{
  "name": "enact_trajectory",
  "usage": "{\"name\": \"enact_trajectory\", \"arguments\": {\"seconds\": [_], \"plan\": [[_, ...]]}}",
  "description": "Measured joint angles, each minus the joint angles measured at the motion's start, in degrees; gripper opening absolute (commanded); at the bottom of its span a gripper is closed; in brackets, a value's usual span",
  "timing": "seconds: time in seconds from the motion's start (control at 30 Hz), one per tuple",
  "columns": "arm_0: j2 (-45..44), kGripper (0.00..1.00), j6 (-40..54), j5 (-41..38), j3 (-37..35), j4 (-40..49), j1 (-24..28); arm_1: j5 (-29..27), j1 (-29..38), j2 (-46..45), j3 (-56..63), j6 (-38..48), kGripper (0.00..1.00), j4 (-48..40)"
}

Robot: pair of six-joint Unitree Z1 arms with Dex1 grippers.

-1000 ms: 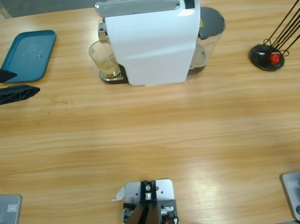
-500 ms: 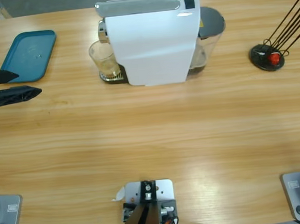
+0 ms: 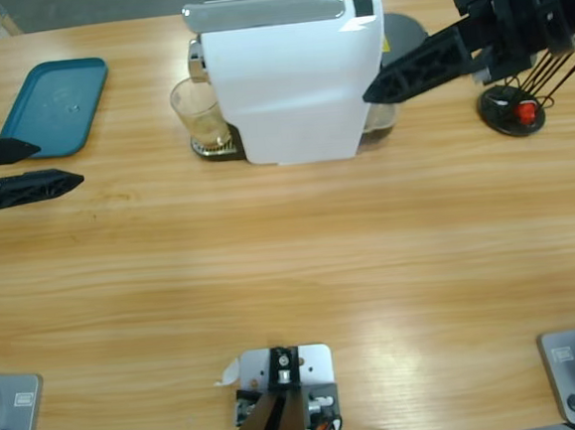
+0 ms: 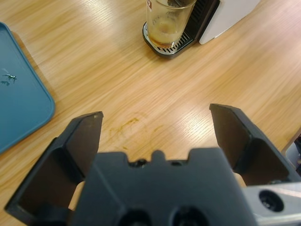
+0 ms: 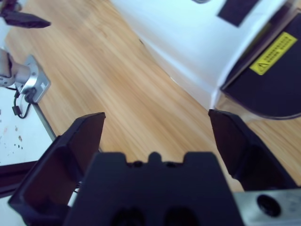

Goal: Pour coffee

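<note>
I can make out very little writing from here. In my right wrist view, at the upper right of the frame, a yellow warning label [image 5: 273, 55] with a triangle sign sits on the dark lid of the coffee machine's water tank [image 5: 263, 89]; its lines of print are too small to read. In my left wrist view, top centre, the glass [image 4: 165, 21] carries a small red-and-white mark at its rim, unreadable.
</note>
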Motion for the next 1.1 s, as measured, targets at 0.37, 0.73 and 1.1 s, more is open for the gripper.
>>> {"name": "enact_trajectory", "arguments": {"seconds": [0.37,0.73,1.1], "plan": [[0.5,0.991,0.0,0.0,0.0,-0.3,0.0,0.9,0.0,-4.7,6.5,-1.4,0.866,-2.1],[1.1,0.996,0.0,0.0,0.0,-0.5,0.0,-1.4,-0.4,11.2,-37.9,3.2,0.0,25.2],[1.1,0.996,0.0,0.0,0.0,-0.5,-0.2,-7.7,-0.4,20.6,-46.6,4.2,0.0,30.6]]}}
